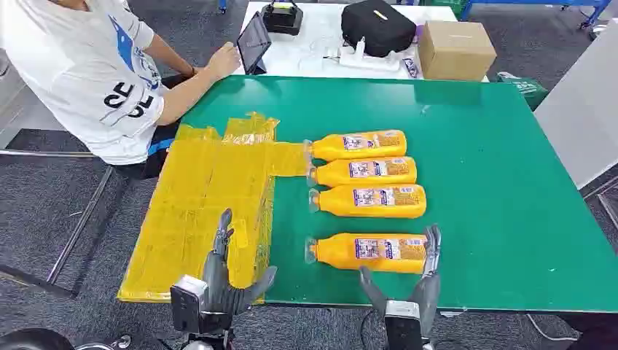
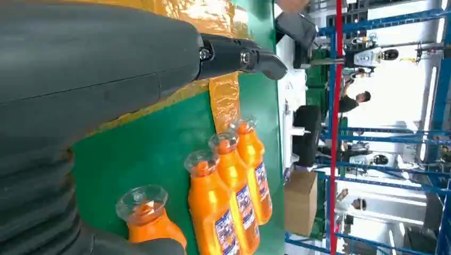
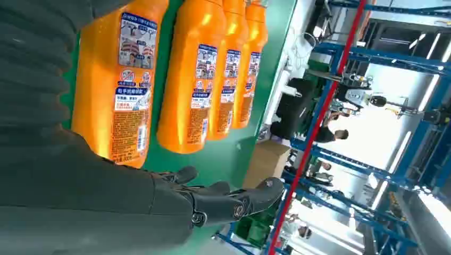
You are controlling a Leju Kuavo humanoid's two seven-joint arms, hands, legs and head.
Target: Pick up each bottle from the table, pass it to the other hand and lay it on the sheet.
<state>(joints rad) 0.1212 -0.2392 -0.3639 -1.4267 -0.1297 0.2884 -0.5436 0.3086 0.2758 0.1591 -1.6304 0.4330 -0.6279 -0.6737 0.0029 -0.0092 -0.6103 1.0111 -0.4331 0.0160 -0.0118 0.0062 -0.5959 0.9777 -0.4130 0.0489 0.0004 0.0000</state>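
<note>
The head view looks down from above on the green table (image 1: 474, 182); both wrist views, turned sideways, share the orange bottles (image 2: 234, 191) close up.

A green table (image 1: 503, 219) carries four orange bottles (image 1: 372, 252) lying on their sides, three close together, one apart and nearer; a crinkled yellow sheet (image 1: 197, 211) overhangs its left edge.

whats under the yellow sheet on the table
The yellow sheet lies flat on the green table, hanging past its left edge. It is opaque, so whatever it covers stays hidden. The four orange bottles lie on bare mat beside it, not under it.
</note>
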